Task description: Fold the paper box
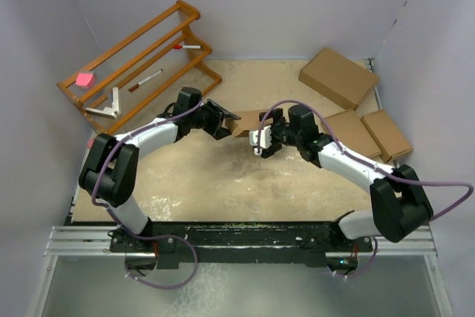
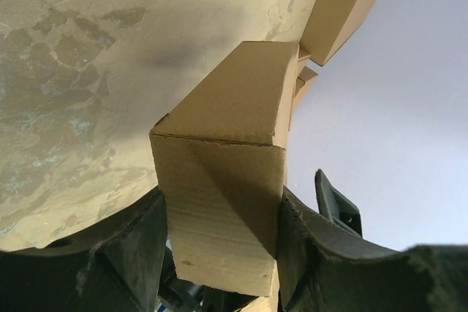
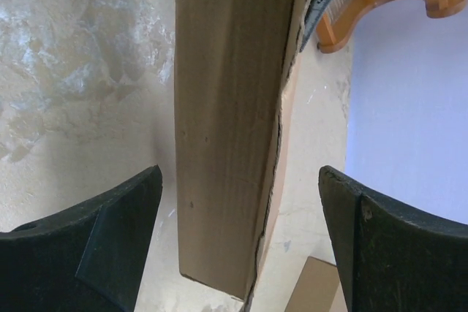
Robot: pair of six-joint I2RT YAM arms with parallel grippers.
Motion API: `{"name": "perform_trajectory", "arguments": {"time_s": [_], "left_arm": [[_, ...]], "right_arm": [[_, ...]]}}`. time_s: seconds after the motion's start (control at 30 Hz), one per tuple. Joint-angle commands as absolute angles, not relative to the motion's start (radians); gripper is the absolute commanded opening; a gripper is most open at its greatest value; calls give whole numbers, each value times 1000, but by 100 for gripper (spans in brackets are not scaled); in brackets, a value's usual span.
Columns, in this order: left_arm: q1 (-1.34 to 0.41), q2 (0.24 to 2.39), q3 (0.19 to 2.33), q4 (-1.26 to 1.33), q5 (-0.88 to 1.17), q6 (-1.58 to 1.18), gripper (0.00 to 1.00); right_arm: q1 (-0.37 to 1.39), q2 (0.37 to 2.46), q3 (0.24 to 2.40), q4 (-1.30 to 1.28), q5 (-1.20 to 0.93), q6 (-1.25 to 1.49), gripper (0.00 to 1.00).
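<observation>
The paper box (image 1: pixel 246 122) is a small brown cardboard box, folded up, held in the air over mid-table between both arms. My left gripper (image 1: pixel 226 119) is shut on its left end; in the left wrist view the box (image 2: pixel 223 180) sits clamped between both black fingers (image 2: pixel 139 242). My right gripper (image 1: pixel 264 139) is open at the box's right end. In the right wrist view the box (image 3: pixel 227 122) stands between the spread fingers (image 3: pixel 117 224) without touching them, one long edge seam slightly gaping.
A larger brown box (image 1: pixel 338 76) lies at the back right, and two flat brown boxes (image 1: pixel 371 134) lie right of my right arm. A wooden rack (image 1: pixel 137 64) with markers and a pink block stands at the back left. Grey walls enclose the table.
</observation>
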State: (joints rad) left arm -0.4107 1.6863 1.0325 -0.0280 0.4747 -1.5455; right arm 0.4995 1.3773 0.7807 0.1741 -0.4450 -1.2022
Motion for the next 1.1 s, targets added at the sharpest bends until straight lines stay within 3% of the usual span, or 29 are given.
{"name": "perform_trajectory", "arguments": {"time_s": [0.0,0.43,0.77,0.9,1.07], "left_arm": [[-405,1657,1069,-4,498,-1595,48],[-405,1644,1063,4,503,-1606,49],[-404,1628,993,167,517,-1646,59],[-399,1612,972,190,521,-1656,80],[-382,1549,939,174,500,-1652,95]], "right_arm": [[515,1394,761,316,-386,-1164,89],[528,1430,756,369,-362,-1121,57],[526,1407,767,331,-407,-1057,50],[525,1401,779,299,-439,-1011,50],[516,1389,790,278,-464,-968,48]]}}
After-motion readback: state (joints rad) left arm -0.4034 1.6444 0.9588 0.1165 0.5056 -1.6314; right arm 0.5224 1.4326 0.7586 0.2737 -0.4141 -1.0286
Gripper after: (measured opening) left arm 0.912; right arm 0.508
